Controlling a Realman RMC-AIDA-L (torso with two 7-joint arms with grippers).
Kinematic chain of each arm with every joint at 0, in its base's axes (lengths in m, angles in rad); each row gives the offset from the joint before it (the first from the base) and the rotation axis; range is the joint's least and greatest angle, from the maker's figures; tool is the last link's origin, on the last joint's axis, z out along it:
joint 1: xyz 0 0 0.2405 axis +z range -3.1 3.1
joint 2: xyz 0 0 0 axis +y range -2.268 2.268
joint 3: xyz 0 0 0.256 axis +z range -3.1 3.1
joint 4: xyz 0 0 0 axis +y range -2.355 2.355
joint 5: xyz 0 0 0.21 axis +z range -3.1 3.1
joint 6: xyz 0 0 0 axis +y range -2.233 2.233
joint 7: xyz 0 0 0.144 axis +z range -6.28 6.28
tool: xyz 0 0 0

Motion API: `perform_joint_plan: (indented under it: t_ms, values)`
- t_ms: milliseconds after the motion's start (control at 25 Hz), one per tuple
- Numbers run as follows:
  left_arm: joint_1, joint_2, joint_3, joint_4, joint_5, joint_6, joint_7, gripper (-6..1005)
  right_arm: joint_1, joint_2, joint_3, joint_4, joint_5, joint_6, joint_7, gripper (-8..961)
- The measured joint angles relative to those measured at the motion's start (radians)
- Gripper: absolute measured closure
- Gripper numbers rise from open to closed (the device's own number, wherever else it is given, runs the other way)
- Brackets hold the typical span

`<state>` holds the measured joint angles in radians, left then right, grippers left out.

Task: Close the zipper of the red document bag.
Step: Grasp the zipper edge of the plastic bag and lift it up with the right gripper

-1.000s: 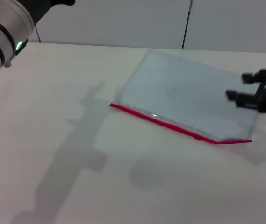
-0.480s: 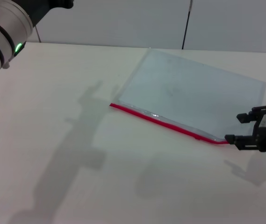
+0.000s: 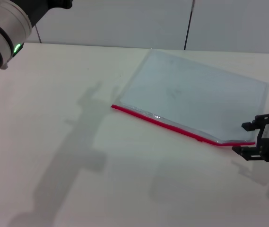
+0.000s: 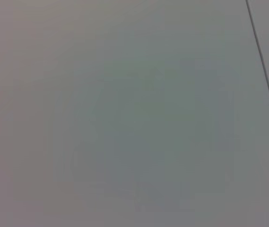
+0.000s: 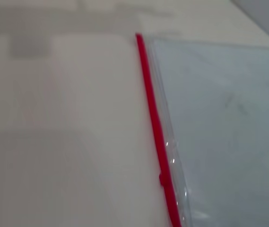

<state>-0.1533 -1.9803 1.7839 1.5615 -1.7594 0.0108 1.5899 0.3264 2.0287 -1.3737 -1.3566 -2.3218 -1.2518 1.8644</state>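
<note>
My right gripper point(image 3: 248, 138) had its two black fingers spread apart with nothing between them, hanging just off the right end of the zipper point(image 3: 181, 128), close to that corner but, as far as I could judge, not touching it. The main risk I saw was closing on the wrong thing: the small bump that may be the slider point(image 5: 163, 178) sat partway along the red strip, not at the end I faced, so a pinch there might catch only the tape or the corner and drag the whole red document bag point(image 3: 195, 99) across the table point(image 3: 77, 189), since nothing pinned it down. The bag lay flat, its red edge towards me. My right arm reached in low from the right side, while my left arm point(image 3: 2, 28) stayed raised at the far left, its fingers out of sight.
</note>
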Motion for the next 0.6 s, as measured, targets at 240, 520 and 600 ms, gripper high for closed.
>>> perform_joint_plan:
  t_ms: [240,520,600]
  values:
    - [-0.001,0.0,-0.001,0.0,0.0,0.0,0.002,492,0.021,-0.001,-0.012,0.047,-0.019,0.037,-0.041,296]
    - [0.0,-0.003,-0.003,0.0,0.0,0.002,0.021,493,0.022,-0.002,-0.039,0.075,-0.057,0.133,-0.052,296]
    - [0.001,-0.008,-0.003,0.001,0.0,0.001,0.035,493,0.028,-0.001,-0.039,0.087,-0.068,0.137,-0.052,297]
